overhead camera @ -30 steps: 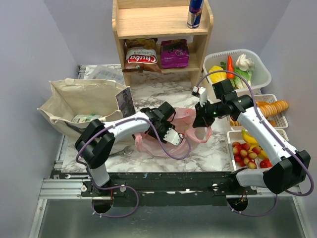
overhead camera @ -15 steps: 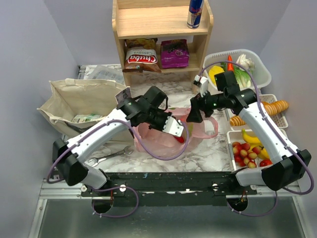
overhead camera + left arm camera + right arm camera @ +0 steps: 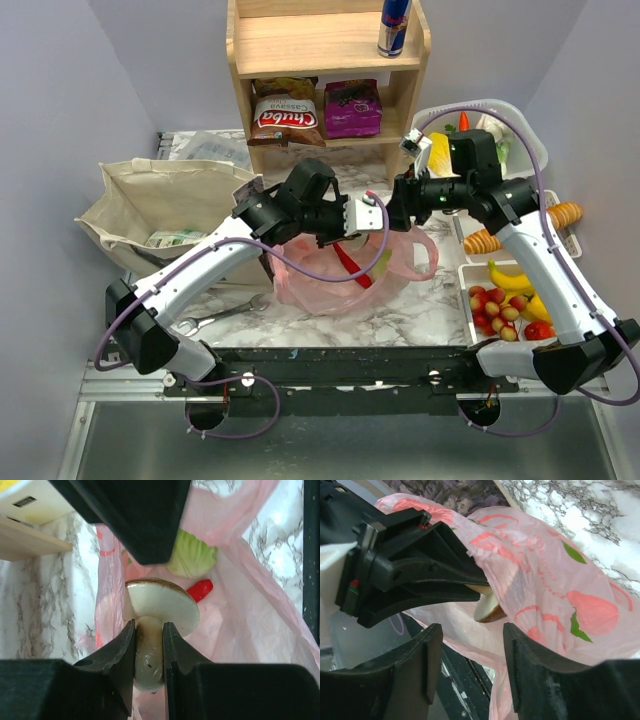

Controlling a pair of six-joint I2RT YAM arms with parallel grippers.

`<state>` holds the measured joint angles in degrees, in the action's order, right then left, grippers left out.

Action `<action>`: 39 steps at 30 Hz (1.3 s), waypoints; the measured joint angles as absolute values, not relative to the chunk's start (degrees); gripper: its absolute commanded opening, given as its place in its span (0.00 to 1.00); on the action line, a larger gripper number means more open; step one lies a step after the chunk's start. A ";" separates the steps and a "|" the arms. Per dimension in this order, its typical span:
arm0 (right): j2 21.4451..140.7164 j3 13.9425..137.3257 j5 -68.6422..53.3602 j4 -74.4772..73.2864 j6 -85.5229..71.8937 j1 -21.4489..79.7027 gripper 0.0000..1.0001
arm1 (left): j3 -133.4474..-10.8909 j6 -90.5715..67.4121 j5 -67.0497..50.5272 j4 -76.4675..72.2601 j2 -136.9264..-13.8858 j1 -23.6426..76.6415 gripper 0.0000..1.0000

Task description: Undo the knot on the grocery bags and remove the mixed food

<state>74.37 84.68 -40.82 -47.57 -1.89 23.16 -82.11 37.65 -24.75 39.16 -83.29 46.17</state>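
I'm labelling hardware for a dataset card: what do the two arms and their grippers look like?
The left arm and right arm have white links, black joints and a purple cable looping alongside. The left gripper and right gripper have chunky black fingers.

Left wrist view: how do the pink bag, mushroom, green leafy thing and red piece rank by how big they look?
1. pink bag
2. mushroom, though nearest the camera
3. green leafy thing, partly hidden
4. red piece, only its end shows
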 measured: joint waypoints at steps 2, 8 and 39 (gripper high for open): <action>74.37 84.36 -40.97 -47.42 -2.37 23.33 0.45 | -82.59 35.81 -24.73 37.41 -83.20 46.19 0.00; 73.58 84.36 -42.74 -46.37 -2.22 23.57 0.45 | -82.65 33.08 -26.24 34.94 -81.14 46.19 0.00; 73.41 82.00 -32.97 -41.60 -6.63 25.17 0.01 | -91.59 27.55 -16.91 33.85 -82.08 51.94 0.99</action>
